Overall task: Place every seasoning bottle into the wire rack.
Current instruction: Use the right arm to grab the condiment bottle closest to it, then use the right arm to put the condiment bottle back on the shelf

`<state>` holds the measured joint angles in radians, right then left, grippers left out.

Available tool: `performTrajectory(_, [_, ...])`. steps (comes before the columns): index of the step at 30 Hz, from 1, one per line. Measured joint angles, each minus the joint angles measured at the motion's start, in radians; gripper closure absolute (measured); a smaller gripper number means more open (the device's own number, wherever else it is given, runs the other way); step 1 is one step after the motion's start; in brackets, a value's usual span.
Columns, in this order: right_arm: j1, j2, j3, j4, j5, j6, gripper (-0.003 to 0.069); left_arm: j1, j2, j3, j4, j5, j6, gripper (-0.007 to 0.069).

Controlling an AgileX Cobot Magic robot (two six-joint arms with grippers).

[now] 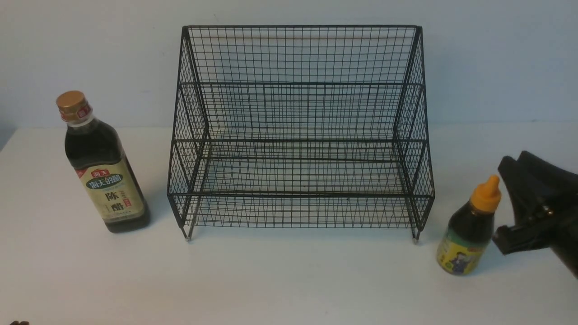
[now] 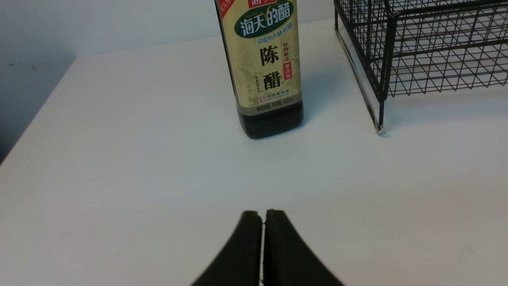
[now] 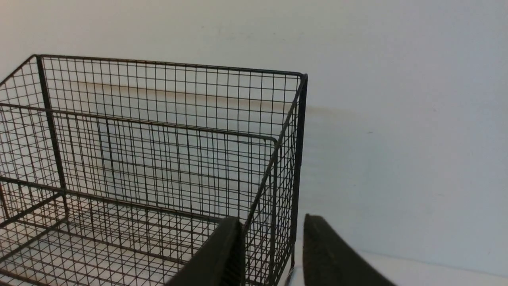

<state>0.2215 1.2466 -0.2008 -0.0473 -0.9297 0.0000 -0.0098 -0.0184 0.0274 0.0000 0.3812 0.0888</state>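
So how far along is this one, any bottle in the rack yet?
Nothing is done yet: the wire rack holds no bottle. The tall bottle stands outside it on the left, the short bottle outside on the right. Nothing is held: the right gripper is open beside the short bottle, apparently lining up for it, and the left gripper is shut and empty. Both placements remain.

The wire rack is thin black metal wire, faintly shiny. At its nine o'clock the tall bottle is glossy with a matt paper-like label; the short bottle at four o'clock has a smooth orange plastic cap. The desk is smooth, matt white.
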Motion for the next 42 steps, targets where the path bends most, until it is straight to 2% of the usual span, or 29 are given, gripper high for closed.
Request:
performTrajectory(1, [0.0,0.009,0.0,0.001,-0.003,0.0,0.0421,0.0,0.0,0.0,0.0,0.0,0.0,0.0629])
performTrajectory(2, [0.001,0.048,-0.001,0.019,-0.03,0.0,0.0356,0.0,0.0,0.0,0.0,0.0,0.0,0.0629])
performTrajectory(6, [0.003,0.137,-0.015,0.073,-0.054,0.0,0.0249,0.0,0.0,0.0,0.0,0.0,0.0,0.0629])
performTrajectory(11, [0.003,0.246,-0.057,0.017,-0.076,0.0,0.0218,0.0,0.0,0.0,0.0,0.0,0.0,0.0629])
performTrajectory(14, [0.003,0.289,-0.063,0.012,-0.085,0.0,0.0225,0.0,0.0,0.0,0.0,0.0,0.0,0.0629])
performTrajectory(17, [0.004,0.315,-0.063,0.047,-0.086,0.0,0.0265,0.0,0.0,0.0,0.0,0.0,0.0,0.0629])
performTrajectory(18, [0.004,0.317,-0.063,0.06,-0.086,0.0,0.0282,0.0,0.0,0.0,0.0,0.0,0.0,0.0629])
performTrajectory(20, [0.004,0.317,-0.063,0.07,-0.093,0.0,0.0378,0.0,0.0,0.0,0.0,0.0,0.0,0.0629])
performTrajectory(21, [0.004,0.316,-0.063,0.074,-0.094,0.0,0.0392,0.0,0.0,0.0,0.0,0.0,0.0,0.0629])
performTrajectory(29, [0.004,0.146,-0.061,0.065,-0.016,0.0,0.0387,0.0,0.0,0.0,0.0,0.0,0.0,0.0629])
performTrajectory(33, [0.004,-0.028,-0.09,0.064,0.1,0.007,0.0387,0.0,0.0,0.0,0.0,0.0,0.0,0.0629])
performTrajectory(34, [0.004,-0.115,-0.136,0.047,0.233,0.017,0.0387,0.0,0.0,0.0,0.0,0.0,0.0,0.0629])
performTrajectory(36, [0.004,-0.154,-0.165,0.034,0.309,0.025,0.0387,0.0,0.0,0.0,0.0,0.0,0.0,0.0629])
performTrajectory(37, [0.004,-0.209,-0.219,0.008,0.43,0.045,0.0387,0.0,0.0,0.0,0.0,0.0,0.0,0.0629])
performTrajectory(39, [0.004,-0.256,-0.294,-0.027,0.561,0.091,0.0387,0.0,0.0,0.0,0.0,0.0,0.0,0.0629])
performTrajectory(42, [0.005,-0.281,-0.389,-0.096,0.669,0.168,0.0387,0.0,0.0,0.0,0.0,0.0,0.0,0.0629])
